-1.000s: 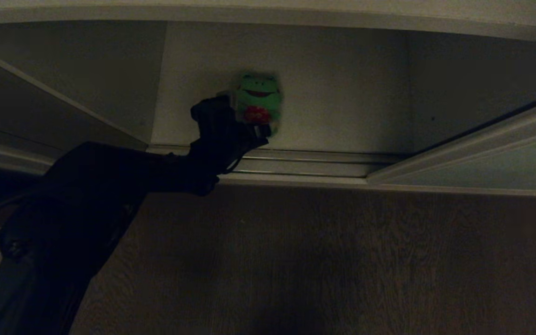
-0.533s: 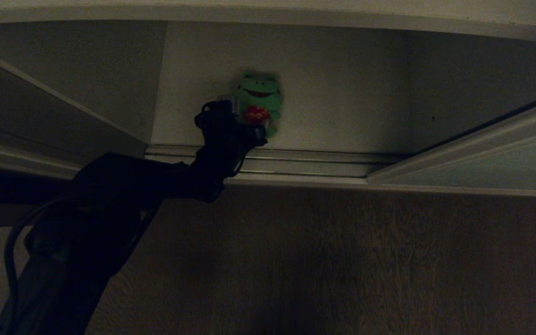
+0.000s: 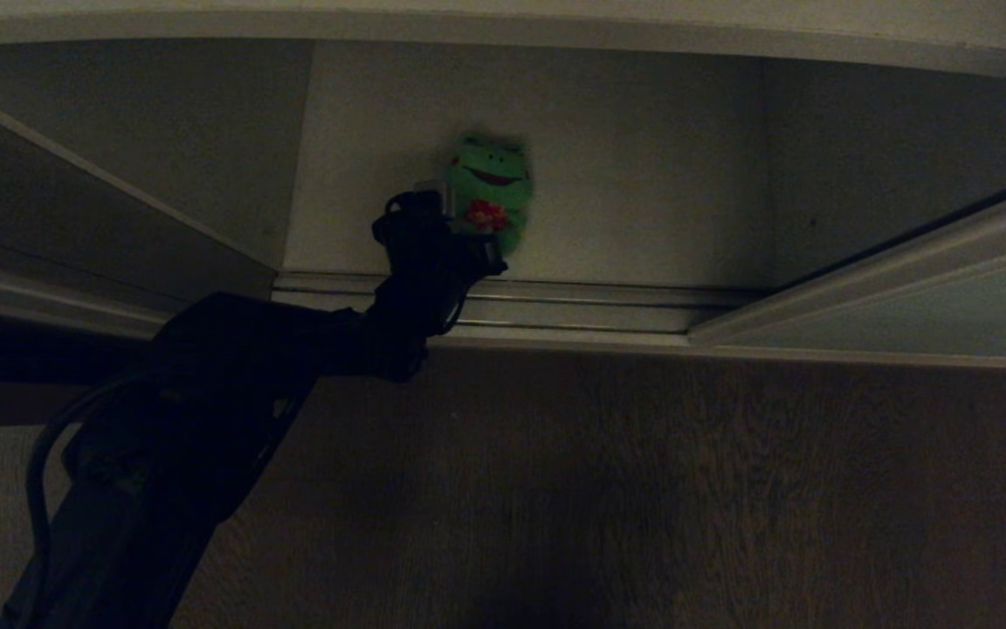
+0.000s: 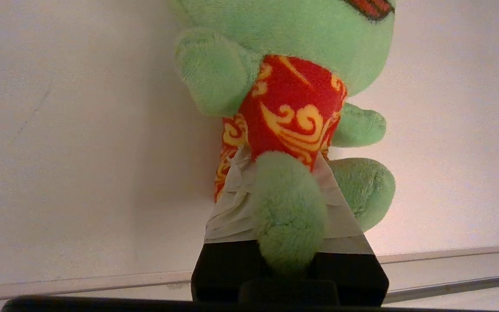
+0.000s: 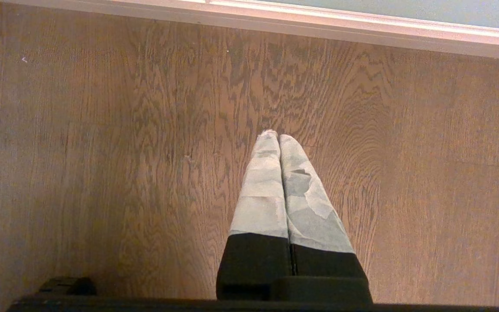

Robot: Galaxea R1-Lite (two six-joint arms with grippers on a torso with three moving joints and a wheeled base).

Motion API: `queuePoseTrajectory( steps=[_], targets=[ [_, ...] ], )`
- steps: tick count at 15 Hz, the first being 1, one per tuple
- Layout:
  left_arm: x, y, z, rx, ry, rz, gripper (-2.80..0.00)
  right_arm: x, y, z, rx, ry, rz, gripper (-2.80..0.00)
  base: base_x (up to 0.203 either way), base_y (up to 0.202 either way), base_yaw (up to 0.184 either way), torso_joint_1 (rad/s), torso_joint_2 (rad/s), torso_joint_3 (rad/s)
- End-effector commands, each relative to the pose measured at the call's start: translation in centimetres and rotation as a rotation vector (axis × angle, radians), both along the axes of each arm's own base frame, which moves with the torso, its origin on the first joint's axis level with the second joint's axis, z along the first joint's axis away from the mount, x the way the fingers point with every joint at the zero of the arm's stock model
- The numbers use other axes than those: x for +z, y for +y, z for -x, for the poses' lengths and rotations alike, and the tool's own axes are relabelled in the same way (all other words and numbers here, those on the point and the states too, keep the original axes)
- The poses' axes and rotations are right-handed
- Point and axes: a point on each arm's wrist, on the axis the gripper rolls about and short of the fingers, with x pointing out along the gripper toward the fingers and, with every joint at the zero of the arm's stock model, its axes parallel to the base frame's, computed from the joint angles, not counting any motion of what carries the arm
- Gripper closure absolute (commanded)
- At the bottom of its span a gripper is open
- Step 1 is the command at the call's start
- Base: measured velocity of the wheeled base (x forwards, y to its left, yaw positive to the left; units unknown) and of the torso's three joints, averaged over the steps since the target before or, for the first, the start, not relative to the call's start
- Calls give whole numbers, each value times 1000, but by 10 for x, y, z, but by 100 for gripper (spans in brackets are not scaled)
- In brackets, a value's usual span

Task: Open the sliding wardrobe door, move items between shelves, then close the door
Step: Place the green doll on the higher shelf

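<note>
A green plush frog with a red patterned chest sits on the white shelf board inside the open wardrobe. My left gripper reaches in over the floor track and is shut on the frog. In the left wrist view its taped fingers squeeze the frog low on the body, and one green foot bulges out between them. The pale grey-green sliding wardrobe door stands slid aside at the right. My right gripper hangs shut and empty over the wood floor, outside the head view.
A ribbed metal floor track runs along the wardrobe's front edge. Brown wood floor lies in front of it. Another white board's edge crosses above the frog. A white side wall closes the compartment on the left.
The left gripper pushed slightly further in toward the frog and closed its fingers on it. The frog's body is now pinched and has shifted a little. The right arm stayed still.
</note>
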Motion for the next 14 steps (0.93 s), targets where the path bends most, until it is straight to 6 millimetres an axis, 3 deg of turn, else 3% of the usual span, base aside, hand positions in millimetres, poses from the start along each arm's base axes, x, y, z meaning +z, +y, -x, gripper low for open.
queuePoseTrajectory(
  steps=[1, 4, 8, 10, 14],
  targets=[
    [3, -1, 2, -2, -9, 3, 0, 0, 0, 0, 1, -3, 0, 0, 0, 0, 0, 0, 0, 0],
    [27, 3, 11, -2, -40, 21, 0, 0, 0, 0, 1, -3, 0, 0, 0, 0, 0, 0, 0, 0],
    [79, 21, 51, 3, 27, -9, 0, 0, 0, 0, 1, -3, 0, 0, 0, 0, 0, 0, 0, 0],
    [87, 33, 78, 3, 122, -52, 0, 0, 0, 0, 1, -3, 0, 0, 0, 0, 0, 0, 0, 0],
    [107, 69, 157, 1, 277, -117, 0, 0, 0, 0, 1, -3, 0, 0, 0, 0, 0, 0, 0, 0]
  ],
)
